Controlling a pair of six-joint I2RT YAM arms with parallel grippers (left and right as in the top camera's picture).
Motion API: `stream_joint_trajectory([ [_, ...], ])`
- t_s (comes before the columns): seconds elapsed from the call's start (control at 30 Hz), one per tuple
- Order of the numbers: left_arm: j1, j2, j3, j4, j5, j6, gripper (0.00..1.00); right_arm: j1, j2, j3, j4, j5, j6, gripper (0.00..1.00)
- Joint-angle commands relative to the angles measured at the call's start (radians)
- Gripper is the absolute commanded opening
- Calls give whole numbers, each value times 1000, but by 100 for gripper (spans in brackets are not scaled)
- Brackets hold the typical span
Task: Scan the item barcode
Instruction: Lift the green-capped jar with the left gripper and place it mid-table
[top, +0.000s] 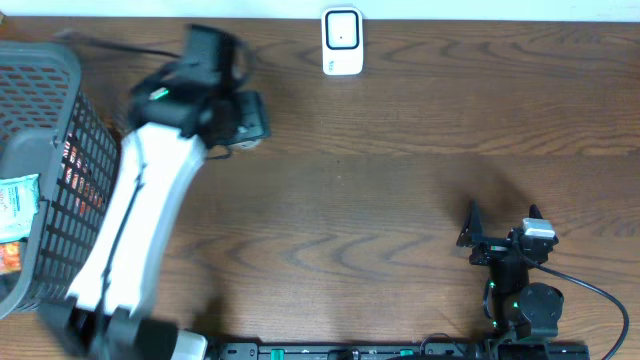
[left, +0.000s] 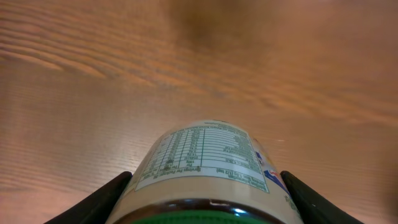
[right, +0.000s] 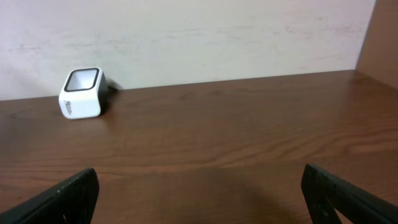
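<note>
One rigid jar (left: 205, 165) is held clamped across its labelled body by the left gripper (left: 205, 202), over the table (left: 280, 74), left of the scanner (top: 342, 41). It is judged smooth, likely slippery and moderately heavy, so a mid-body grip is preferred. The right gripper (right: 199, 193) is seen spread wide and empty.
</note>
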Motion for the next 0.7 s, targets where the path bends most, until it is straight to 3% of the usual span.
stream_joint_trajectory([
  [0.0, -19, 106, -4, 30, -96, 2, 60, 6, -5, -2, -3, -1, -13, 99],
  [0.23, -38, 343, -4, 94, -69, 1, 60, 6, -5, -2, -3, -1, -13, 99],
  [0.53, -102, 471, -18, 169, -53, -17, 60, 6, -5, -2, -3, -1, -13, 99],
  [0.67, -126, 456, -19, 169, -53, 12, 80, 6, -5, -2, -3, -1, -13, 99],
])
